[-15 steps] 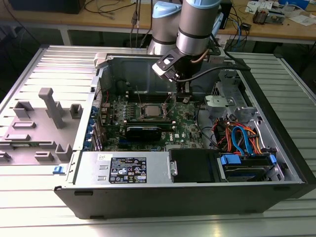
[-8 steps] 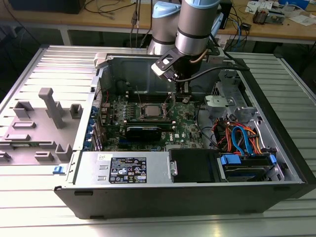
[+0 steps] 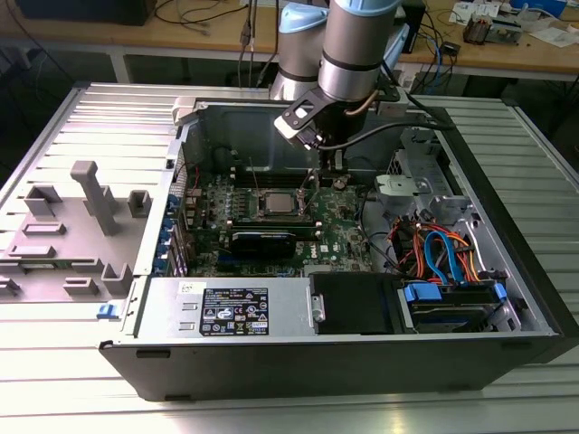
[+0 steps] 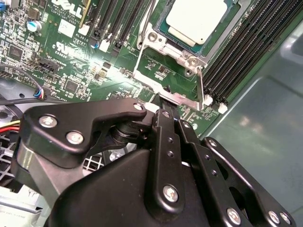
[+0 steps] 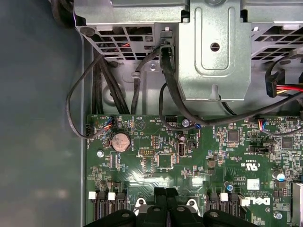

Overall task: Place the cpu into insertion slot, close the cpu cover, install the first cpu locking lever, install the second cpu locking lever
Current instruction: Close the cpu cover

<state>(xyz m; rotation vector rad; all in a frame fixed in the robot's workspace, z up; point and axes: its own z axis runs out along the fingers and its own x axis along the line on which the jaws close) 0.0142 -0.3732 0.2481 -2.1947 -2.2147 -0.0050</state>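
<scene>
Aluminium table [image 3: 99, 113] bears open case [image 3: 298, 366] with cpu [image 3: 274, 202] inside.

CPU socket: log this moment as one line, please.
cpu: seated, silver top showing | cpu cover: open, raised beside cpu | gripper: shut, tips at the cover's edge

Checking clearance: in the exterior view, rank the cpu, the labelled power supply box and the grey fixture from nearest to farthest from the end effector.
1. cpu, right beside the end effector, inside the case.
2. power supply box, along the case wall nearest the camera.
3. grey fixture, outside the case, at the exterior view's left.
</scene>
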